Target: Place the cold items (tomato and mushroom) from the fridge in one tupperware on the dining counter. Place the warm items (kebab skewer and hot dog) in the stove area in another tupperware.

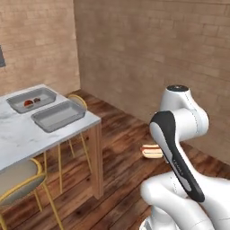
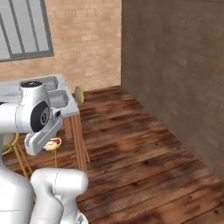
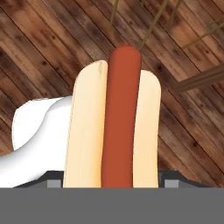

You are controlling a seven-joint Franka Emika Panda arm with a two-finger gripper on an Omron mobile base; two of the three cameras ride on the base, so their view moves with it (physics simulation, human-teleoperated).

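Note:
The hot dog [image 3: 114, 127], a tan bun with a red sausage, lies lengthwise between the jaws of my gripper [image 3: 112, 179], which is shut on it; the bun covers the fingertips. It hangs above the wooden floor beside my forearm [image 1: 152, 151] [image 2: 51, 144], right of the dining counter [image 1: 27, 134]. Two grey tupperware trays sit on the counter's corner. The far tray [image 1: 13, 102] holds the red tomato [image 1: 28, 103] and the brown mushroom [image 1: 37, 99]. The near tray [image 1: 58, 115] has nothing in it. The kebab skewer and the fridge are out of view.
Yellow-framed stools stand by the counter, one at its near side [image 1: 18, 179] and one behind its corner [image 1: 79, 100]. A brick wall [image 1: 152, 58] runs along the far side. Open wooden floor [image 2: 144, 157] stretches to the right.

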